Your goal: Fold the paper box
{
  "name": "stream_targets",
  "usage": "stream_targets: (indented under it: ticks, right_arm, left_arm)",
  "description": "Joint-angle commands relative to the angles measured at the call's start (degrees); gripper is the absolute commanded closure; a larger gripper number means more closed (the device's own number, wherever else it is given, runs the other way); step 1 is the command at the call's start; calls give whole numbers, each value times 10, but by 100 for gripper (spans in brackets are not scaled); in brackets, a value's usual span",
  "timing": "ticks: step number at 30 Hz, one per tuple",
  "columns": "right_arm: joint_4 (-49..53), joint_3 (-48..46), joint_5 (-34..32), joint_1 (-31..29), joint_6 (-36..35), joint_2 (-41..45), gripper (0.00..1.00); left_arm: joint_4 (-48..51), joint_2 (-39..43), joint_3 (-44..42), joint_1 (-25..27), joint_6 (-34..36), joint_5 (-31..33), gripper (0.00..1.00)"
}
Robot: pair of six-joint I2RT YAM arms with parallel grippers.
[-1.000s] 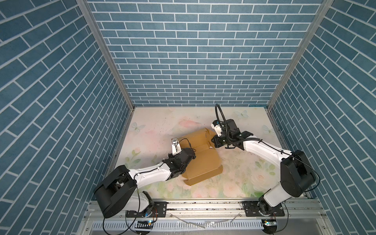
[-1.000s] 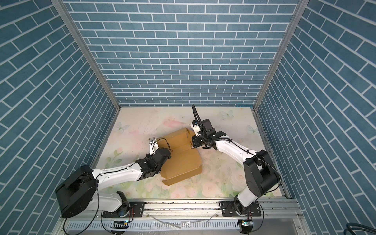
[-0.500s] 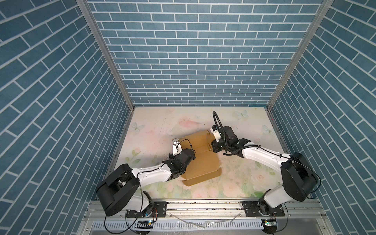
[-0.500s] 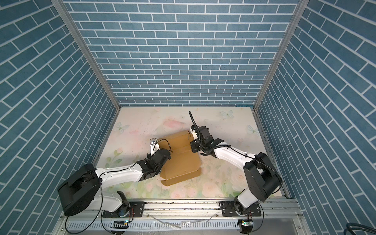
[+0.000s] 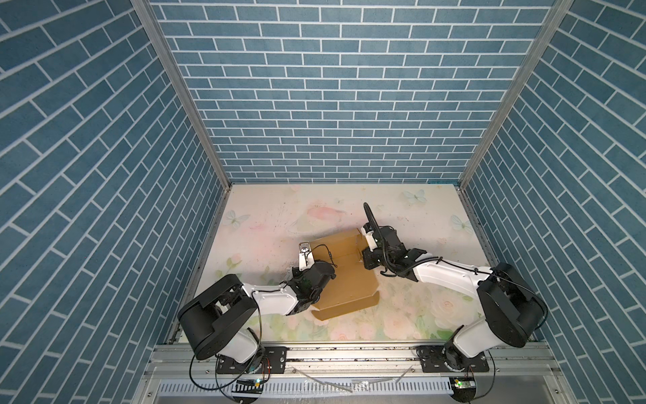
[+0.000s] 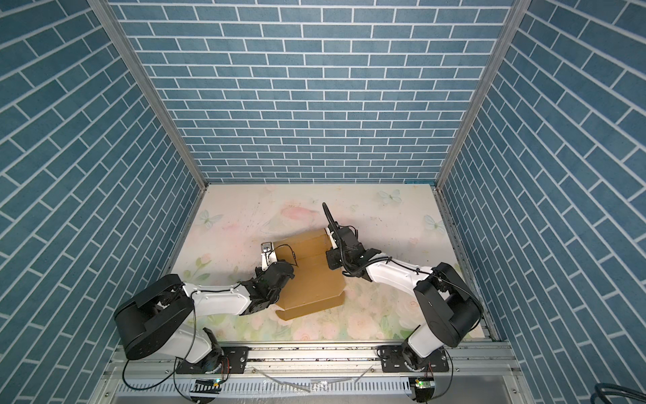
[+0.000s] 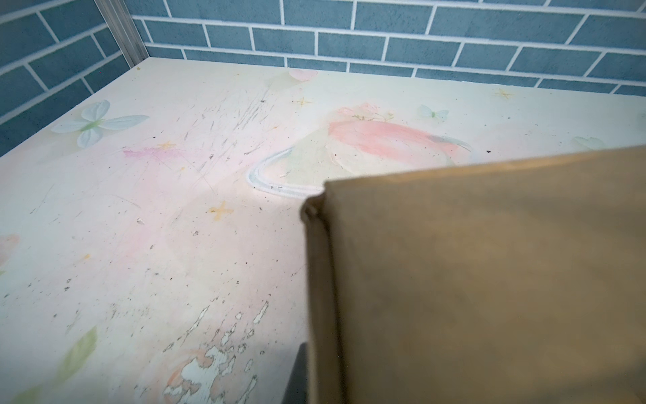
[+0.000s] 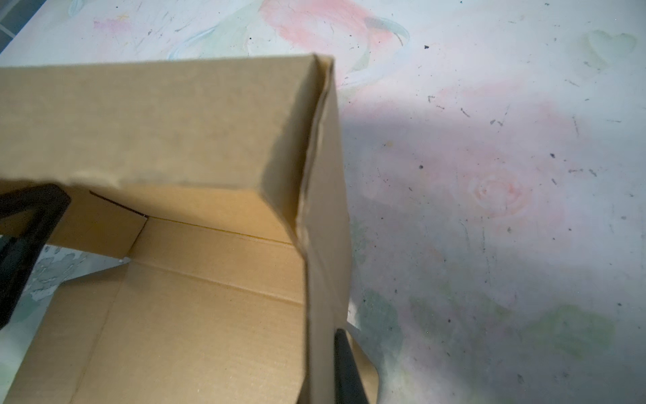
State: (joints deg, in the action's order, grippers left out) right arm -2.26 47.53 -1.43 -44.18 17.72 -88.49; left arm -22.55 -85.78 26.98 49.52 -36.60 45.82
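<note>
left arm (image 5: 269, 302) low, reaching inward, left gripper (image 5: 328, 276) clamped on box (image 5: 349, 283) wall, right arm (image 5: 444, 276) likewise, right gripper (image 5: 366, 260) clamped on opposite wall

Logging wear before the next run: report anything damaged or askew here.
The floral table cover is scratched and its print has flaked off in patches. The half-folded paper box sits skewed to the table edges.

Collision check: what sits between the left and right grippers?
Only the paper box: its floor panel fills the stretch from left gripper to right gripper, each at a side wall. Visible in both top views.
</note>
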Motion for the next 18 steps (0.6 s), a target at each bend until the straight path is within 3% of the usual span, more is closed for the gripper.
stream_targets:
  ticks: [1,18]
  right_arm:
    - [-22,-28,-10,-20,15,5,96]
    - [-67,-60,-42,-37,38,-13,93]
  left_arm:
    - [-36,-6,-12,5,5,2,99]
    - [-77,-1,-57,10,17,-8,100]
